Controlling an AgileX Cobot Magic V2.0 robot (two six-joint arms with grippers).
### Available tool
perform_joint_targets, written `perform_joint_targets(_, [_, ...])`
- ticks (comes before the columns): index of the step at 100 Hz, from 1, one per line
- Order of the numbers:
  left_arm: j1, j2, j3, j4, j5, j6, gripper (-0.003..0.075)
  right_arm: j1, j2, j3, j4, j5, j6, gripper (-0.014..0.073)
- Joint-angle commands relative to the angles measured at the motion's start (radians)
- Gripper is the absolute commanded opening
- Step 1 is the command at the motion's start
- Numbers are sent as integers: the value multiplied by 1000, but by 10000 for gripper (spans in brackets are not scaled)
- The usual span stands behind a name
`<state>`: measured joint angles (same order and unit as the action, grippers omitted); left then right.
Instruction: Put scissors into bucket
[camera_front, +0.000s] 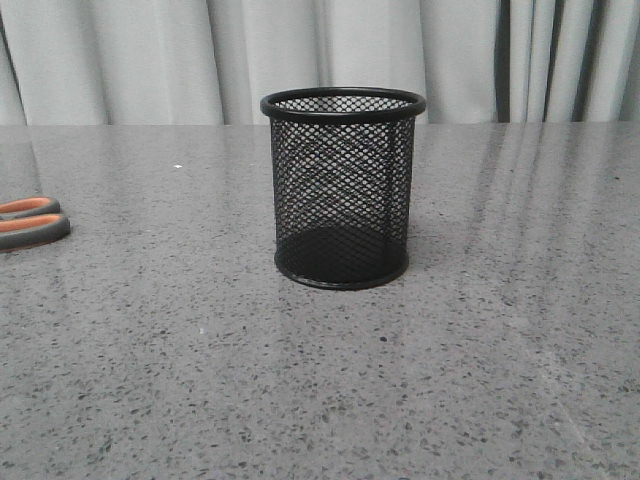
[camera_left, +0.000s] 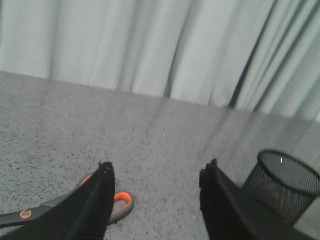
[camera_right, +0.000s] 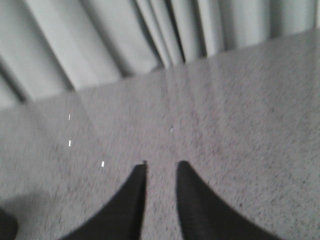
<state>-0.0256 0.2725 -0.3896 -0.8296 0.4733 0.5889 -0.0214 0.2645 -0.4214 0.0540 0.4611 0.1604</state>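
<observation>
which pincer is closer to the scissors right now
Left. The left pincer hangs open still short of the scissors, one finger overlapping their handles. The right pincer shows only bare table ahead.

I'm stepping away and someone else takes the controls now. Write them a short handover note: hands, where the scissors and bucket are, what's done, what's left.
Left hand: open, empty, poised above the table with the scissors partly behind one finger.
Right hand: fingers slightly apart, empty, over bare table.
Scissors: lying flat at the far left edge of the front view; only the orange-lined handles show there.
Bucket: upright in the middle of the table, nothing inside.
Done: nothing yet; scissors not gripped.
Left: grasp the scissors, likely with the left hand, carry them to the bucket, drop them in.
</observation>
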Motion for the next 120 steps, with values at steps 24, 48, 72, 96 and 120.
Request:
perform_joint_targets(24, [-147, 400, -366, 574, 221, 25, 335, 152, 205, -146, 11, -3, -35, 422])
perform_joint_targets(48, [-370, 660, -519, 1158, 402, 28, 338, 206, 228, -146, 11, -65, -35, 422])
perform_joint_targets(72, [-423, 890, -606, 1222, 523, 232, 338, 211, 231, -146, -15, -65, -42, 422])
perform_joint_targets(96, [-295, 1022, -756, 997, 611, 536, 339, 211, 231, -146, -34, -43, -52, 421])
perform_joint_targets(120, [-180, 1131, -811, 849, 701, 684, 355, 242, 231, -146, -73, -41, -54, 421])
